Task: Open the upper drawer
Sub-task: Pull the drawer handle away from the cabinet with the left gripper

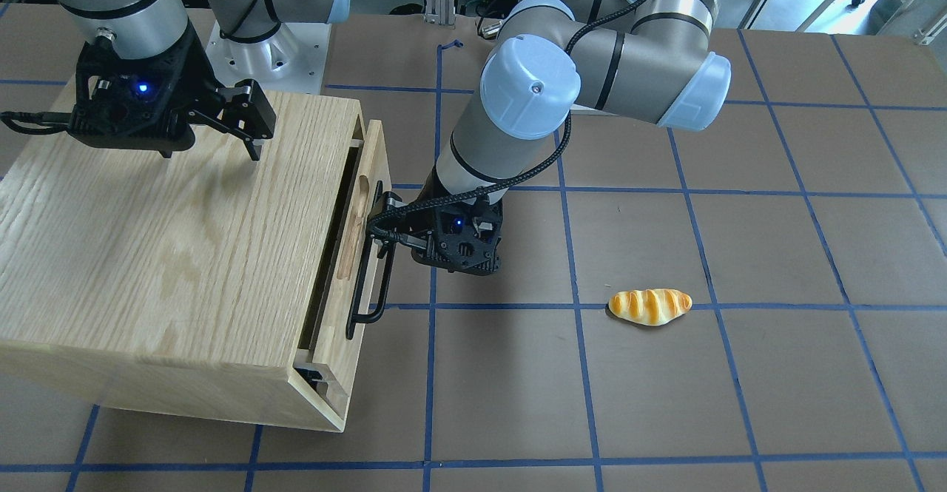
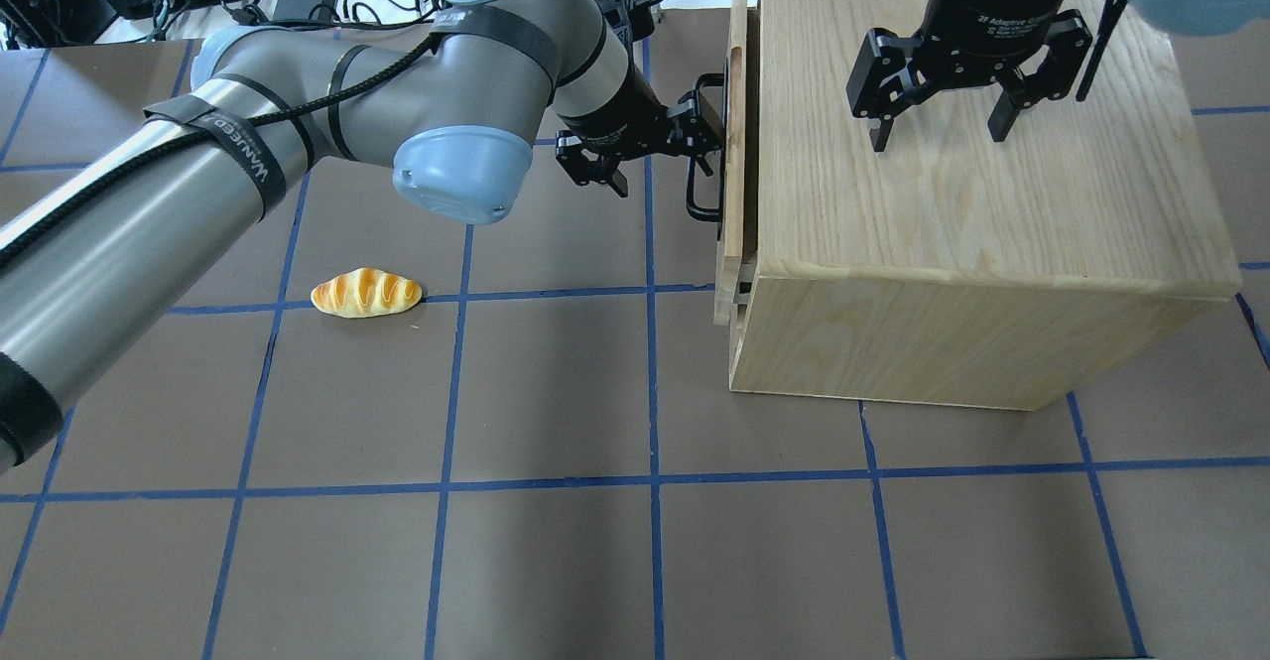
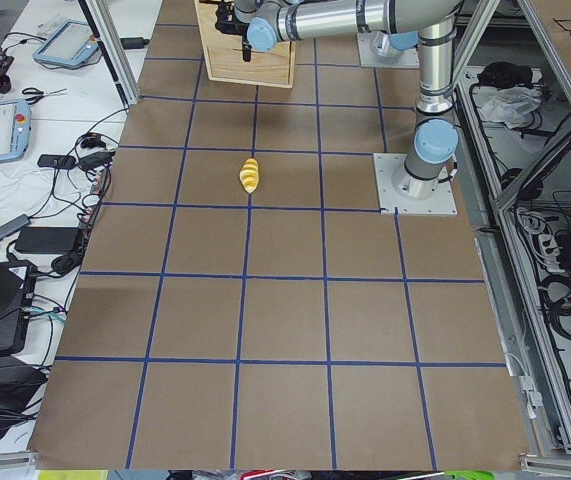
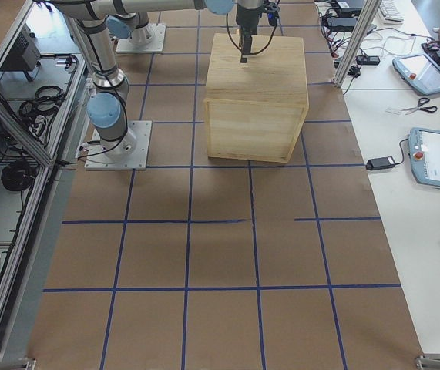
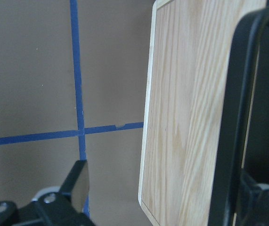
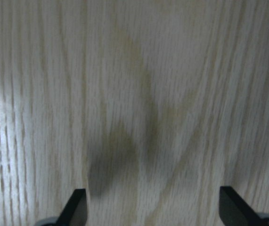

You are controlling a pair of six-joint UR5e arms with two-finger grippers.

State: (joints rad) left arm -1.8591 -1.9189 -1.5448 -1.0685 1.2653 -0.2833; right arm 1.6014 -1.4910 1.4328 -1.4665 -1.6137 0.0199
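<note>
While our right gripper (image 2: 938,139) hangs spread over the cabinet (image 2: 992,243), our left gripper (image 2: 663,144), also spread, touches the handle (image 2: 691,194) on the drawer (image 2: 735,144).

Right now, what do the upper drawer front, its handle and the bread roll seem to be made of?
The upper drawer front: pale wood, matte, with long grain. The handle: likely metal, a thin black bar with slight sheen; coating unclear. The bread roll: glossy with even orange stripes, probably a plastic or foam replica.
</note>
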